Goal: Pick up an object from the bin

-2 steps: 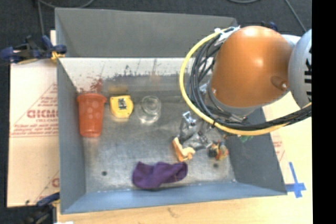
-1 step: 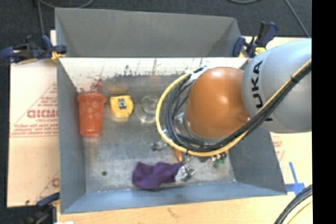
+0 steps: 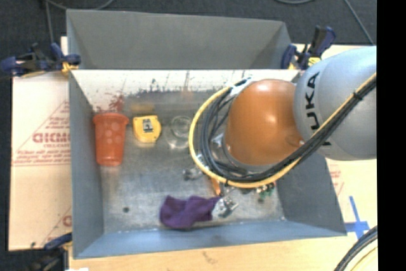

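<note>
The gripper [image 3: 226, 205], its jaws hidden so their state could not be told, hung beside a purple cloth [image 3: 185, 211] at the bin's [image 3: 85, 155] near wall, where limp fabric could slip free.

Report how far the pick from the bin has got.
Done: nothing looks lifted; the orange cup, yellow tape measure, clear glass and purple cloth all lie on the bin floor. In hand: the arm is down in the bin's right half, its lower end beside the purple cloth. Left: the grasp and lift; whether anything is gripped is hidden.
</note>
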